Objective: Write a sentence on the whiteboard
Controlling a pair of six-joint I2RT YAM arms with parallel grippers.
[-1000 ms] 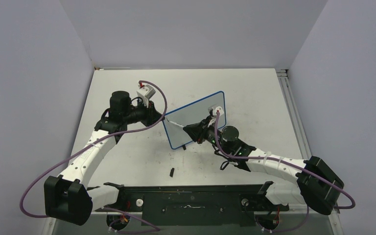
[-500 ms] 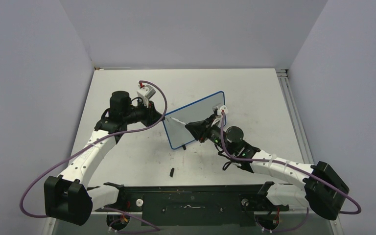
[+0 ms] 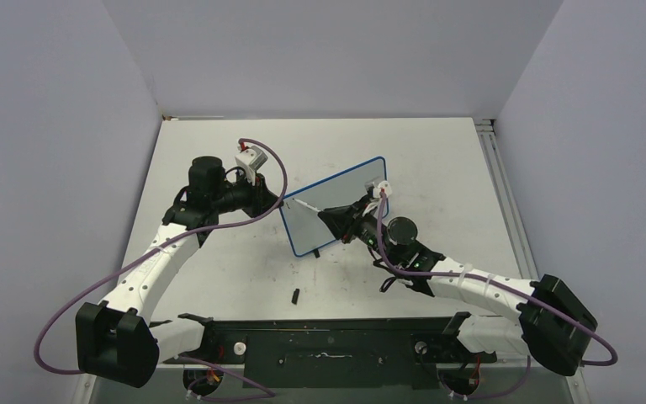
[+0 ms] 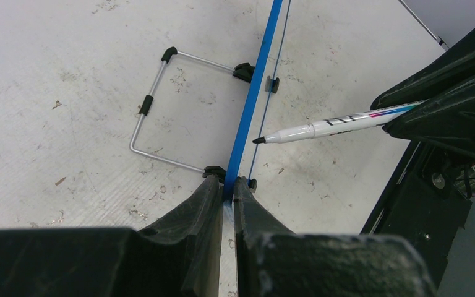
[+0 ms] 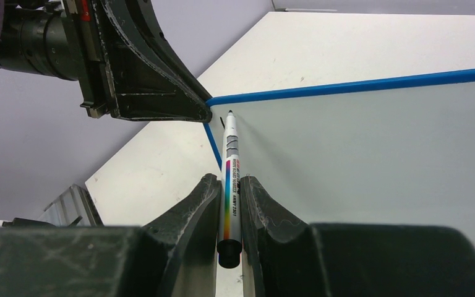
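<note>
We look down on the table (image 3: 437, 168), and the whiteboard (image 3: 336, 187) stands upright near its middle, set at a slant between the two arms. From the left wrist we see it edge-on, propped on a bent wire stand (image 4: 145, 105) with little black feet. The left gripper (image 4: 224, 185) comes in at the board's left edge, its fingers pressed together on the thin blue frame and pinching it. On the other side, the right gripper (image 5: 230, 180) reaches across the face of the board with its fingers clamped around a marker (image 5: 229, 148), a white barrel with a rainbow stripe, cap off. The marker points up toward the upper left corner of the board, and its black tip (image 4: 258, 140) is right at the white surface; we cannot tell whether it touches. A short dark stroke (image 5: 222, 121) sits just left of the tip, and we cannot say if that is ink or a reflection. A small black piece (image 3: 295, 295) lies on the table nearer the arm bases, well apart from the board.
</note>
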